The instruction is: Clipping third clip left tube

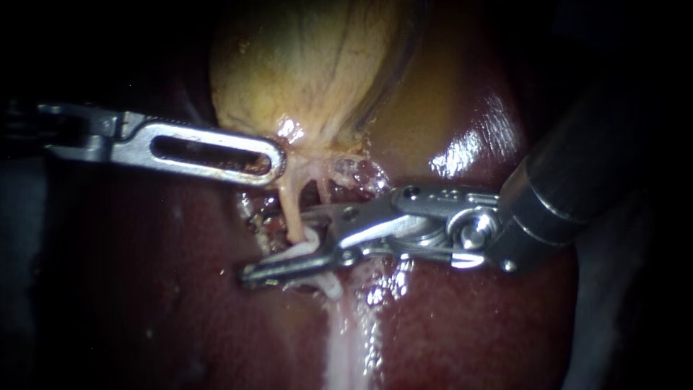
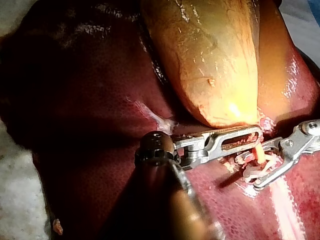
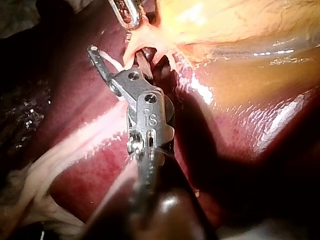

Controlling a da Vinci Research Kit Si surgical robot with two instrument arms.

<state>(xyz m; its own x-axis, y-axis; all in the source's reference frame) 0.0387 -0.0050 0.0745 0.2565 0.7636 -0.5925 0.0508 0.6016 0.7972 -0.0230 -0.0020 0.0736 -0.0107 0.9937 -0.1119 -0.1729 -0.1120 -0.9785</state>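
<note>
While my left instrument pinches the gallbladder at its neck, my right instrument holds spread jaws astride the left tube, beside white clips. Left wrist view: crowded clips risk overlap. Right wrist view: closing askew could snag the neighbouring tube.

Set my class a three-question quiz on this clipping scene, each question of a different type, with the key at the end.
1. True or false: the right instrument is at the left tube, below the gallbladder.
2. Which instrument has a slotted tip? A. left instrument B. right instrument
3. Fill in: the dark red organ beneath both instruments is the ____.
Key: 1 true; 2 A; 3 liver.
</note>
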